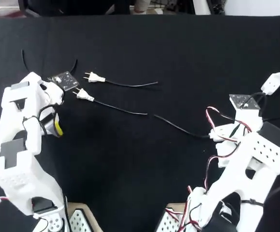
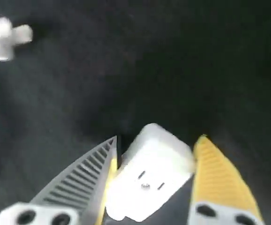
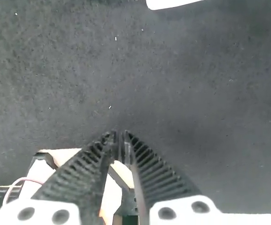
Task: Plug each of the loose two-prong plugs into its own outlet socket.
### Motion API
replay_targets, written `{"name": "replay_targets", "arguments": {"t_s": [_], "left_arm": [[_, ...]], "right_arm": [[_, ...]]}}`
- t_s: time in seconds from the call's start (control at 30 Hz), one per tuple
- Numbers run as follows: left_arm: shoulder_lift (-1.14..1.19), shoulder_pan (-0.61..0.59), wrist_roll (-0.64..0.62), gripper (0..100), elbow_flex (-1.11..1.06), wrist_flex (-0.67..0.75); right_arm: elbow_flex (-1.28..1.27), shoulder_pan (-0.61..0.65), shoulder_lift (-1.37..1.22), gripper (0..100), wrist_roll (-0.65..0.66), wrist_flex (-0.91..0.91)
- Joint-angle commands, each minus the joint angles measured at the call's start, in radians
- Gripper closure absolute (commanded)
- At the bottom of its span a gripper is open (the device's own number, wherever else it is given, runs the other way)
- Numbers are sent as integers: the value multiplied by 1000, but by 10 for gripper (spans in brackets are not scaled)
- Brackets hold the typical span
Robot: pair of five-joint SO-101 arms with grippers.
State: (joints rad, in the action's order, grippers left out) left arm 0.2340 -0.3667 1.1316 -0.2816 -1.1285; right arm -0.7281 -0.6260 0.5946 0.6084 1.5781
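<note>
Black cloth covers the counter [image 1: 178, 48], and both two-prong plugs lie loose on it, so we judge that the task is at its beginning: no plug sits in a socket yet. The step in hand seems to be taking hold of a socket for the first plug. The left gripper [image 2: 158, 139] has a white outlet socket [image 2: 149, 180] between its jaws, one grey and ribbed, the other yellow. Both appear at the sides of the block, and we read the jaws as still closing on it. The right gripper [image 3: 119, 134] hovers over bare cloth with its jaws together and nothing between them.

The upper plug [image 1: 94, 77] and the lower plug [image 1: 84, 94] lie just beside each other, near the left arm [image 1: 19, 140]. Each is small and white, with two short prongs that point toward a small grey plate [image 1: 65, 80]. A thin black wire trails from each toward the middle of the counter. A second white socket [image 1: 273, 82] lies well apart from them, near the right arm.

For the next move, we think the right jaws must open, go over to one plug and take it by the body, leaving the prongs free. Then the prongs must line up with the two narrow slots on the face of the held socket. The angle must be exact, and the light wire may pull the plug aside.
</note>
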Motion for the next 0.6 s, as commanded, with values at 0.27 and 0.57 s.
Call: {"name": "replay_targets", "arguments": {"t_s": [0.27, 0.57], "left_arm": [[-450, 200, -226, 934, -116, -290], [-554, 584, -563, 916, -392, -18]], "right_arm": [[7, -3, 31, 982, 8, -17], [19, 37, 31, 982, 3, -32]]}}
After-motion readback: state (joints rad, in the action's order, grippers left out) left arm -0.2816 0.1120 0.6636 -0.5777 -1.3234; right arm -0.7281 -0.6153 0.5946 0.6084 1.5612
